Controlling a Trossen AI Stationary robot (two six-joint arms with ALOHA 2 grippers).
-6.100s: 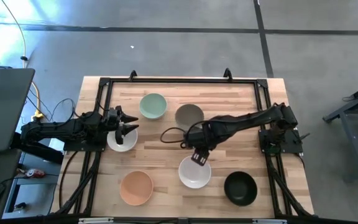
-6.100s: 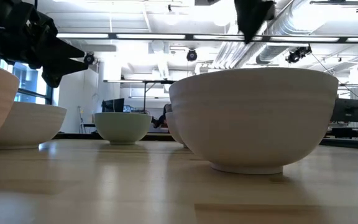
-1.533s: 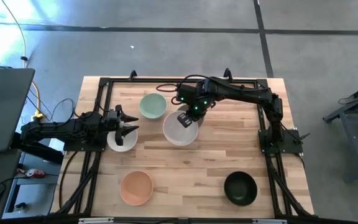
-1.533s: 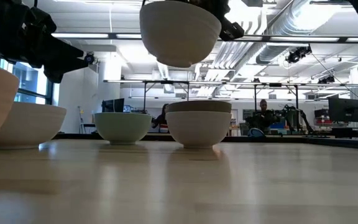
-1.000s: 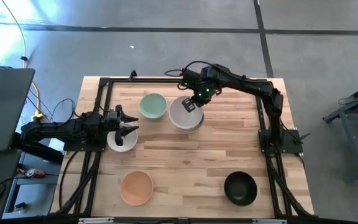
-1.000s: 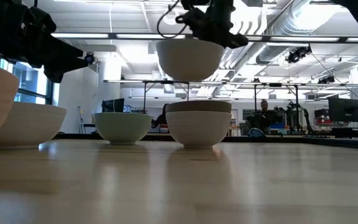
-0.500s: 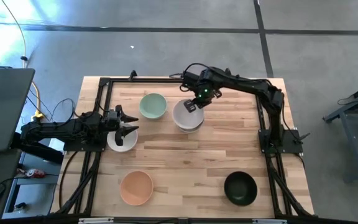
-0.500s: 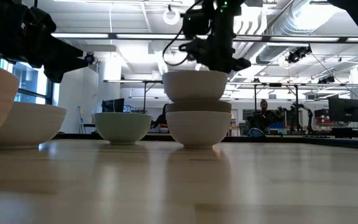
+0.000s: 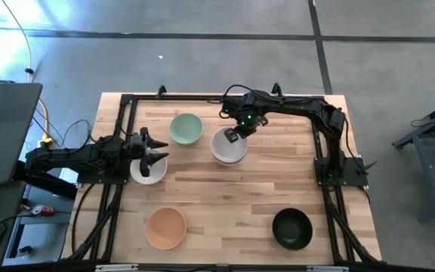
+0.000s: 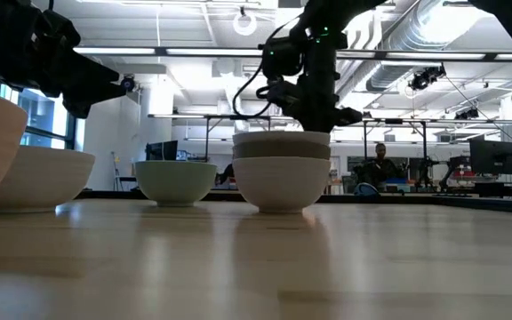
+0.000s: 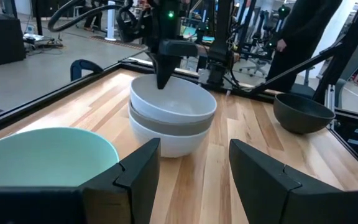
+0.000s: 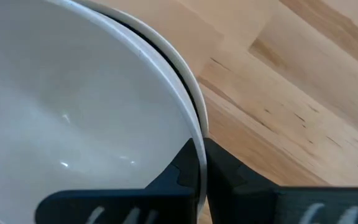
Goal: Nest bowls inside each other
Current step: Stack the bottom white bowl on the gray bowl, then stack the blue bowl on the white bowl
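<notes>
A stack of bowls (image 9: 229, 148) stands at the table's far middle: a white bowl (image 11: 174, 103) on top, an olive-grey one (image 11: 166, 123) under it and a white one (image 11: 169, 142) at the bottom. My right gripper (image 9: 233, 135) is shut on the top bowl's rim. My left gripper (image 9: 155, 156) is open and empty above a white bowl (image 9: 146, 171) at the left. A mint green bowl (image 9: 186, 128), a peach bowl (image 9: 165, 227) and a black bowl (image 9: 291, 229) each rest on their bases on the table. My right gripper pinches the top white bowl's rim (image 12: 196, 127) on its far side, one finger inside the bowl and one outside. The fingers (image 11: 164, 70) come from above, pointing down. The bowl sits level, nested in the olive-grey bowl, only its rim band (image 10: 281, 139) showing above the stack.
A dark metal frame (image 9: 127, 102) runs around the wooden table top. The mint bowl stands close to the stack's left. Bare wood (image 9: 225, 196) lies between the stack and the peach and black bowls at the near edge. A person (image 10: 380, 169) shows in the room behind.
My right gripper has gone down with the white bowl, which hung clear above the stack a second ago and now sits nested in the olive-grey bowl. The gripper stays shut on its rim.
</notes>
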